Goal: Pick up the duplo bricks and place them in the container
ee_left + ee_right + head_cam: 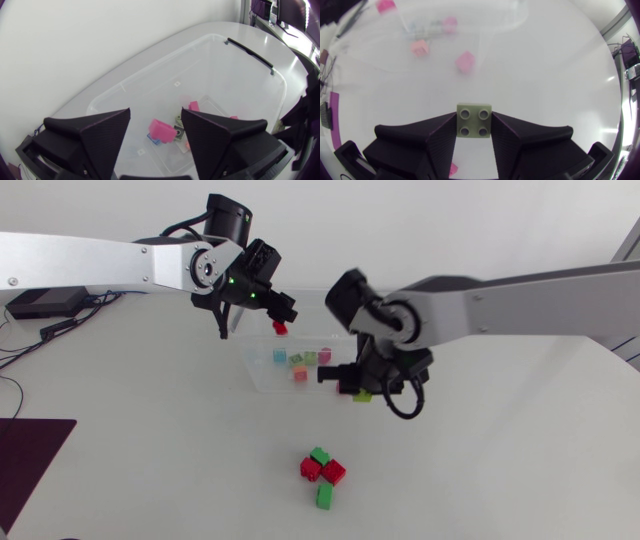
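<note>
Pale green square duplo brick (475, 121) shows four studs.

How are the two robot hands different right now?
The left gripper is open and empty; the right gripper is shut on a pale green brick. The left gripper hangs over the container; the right gripper is beside it. Both are black.
</note>
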Available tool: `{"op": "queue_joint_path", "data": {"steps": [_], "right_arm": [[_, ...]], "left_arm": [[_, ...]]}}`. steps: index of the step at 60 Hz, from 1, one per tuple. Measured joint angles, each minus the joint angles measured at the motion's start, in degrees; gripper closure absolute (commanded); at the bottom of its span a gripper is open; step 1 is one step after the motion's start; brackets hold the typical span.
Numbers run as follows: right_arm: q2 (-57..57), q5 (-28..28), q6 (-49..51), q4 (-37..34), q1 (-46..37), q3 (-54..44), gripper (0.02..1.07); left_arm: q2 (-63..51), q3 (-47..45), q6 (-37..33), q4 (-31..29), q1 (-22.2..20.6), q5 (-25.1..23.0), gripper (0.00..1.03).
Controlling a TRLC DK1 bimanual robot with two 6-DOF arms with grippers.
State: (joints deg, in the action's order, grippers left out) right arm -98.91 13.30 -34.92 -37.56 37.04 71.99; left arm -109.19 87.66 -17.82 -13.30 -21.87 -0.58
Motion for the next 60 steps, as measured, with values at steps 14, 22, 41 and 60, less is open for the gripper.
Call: {"op": "queue_joint_path", "data": {"steps": [14, 22, 41, 60], "right_arm": [[11.52, 0.11, 5.33, 1.05, 0.02, 1.38, 0.75], [11.56, 0.09, 8.72, 5.42, -0.02, 2.51, 0.74], [4.31, 0.09, 16.13, 16.02, -1.20, 9.42, 0.73], [-9.40, 0.07, 20.46, 18.10, -3.10, 19.87, 0.11]], "left_arm": [[14.05, -3.04, -0.07, -7.87, 2.49, -8.20, 0.04], [27.06, -8.66, -4.96, -12.39, 5.20, -16.61, 0.04], [35.10, -29.90, -20.24, -17.86, 6.12, -24.30, 0.04], [29.27, -33.75, -17.68, -17.14, -6.23, -20.90, 0.04]]}}
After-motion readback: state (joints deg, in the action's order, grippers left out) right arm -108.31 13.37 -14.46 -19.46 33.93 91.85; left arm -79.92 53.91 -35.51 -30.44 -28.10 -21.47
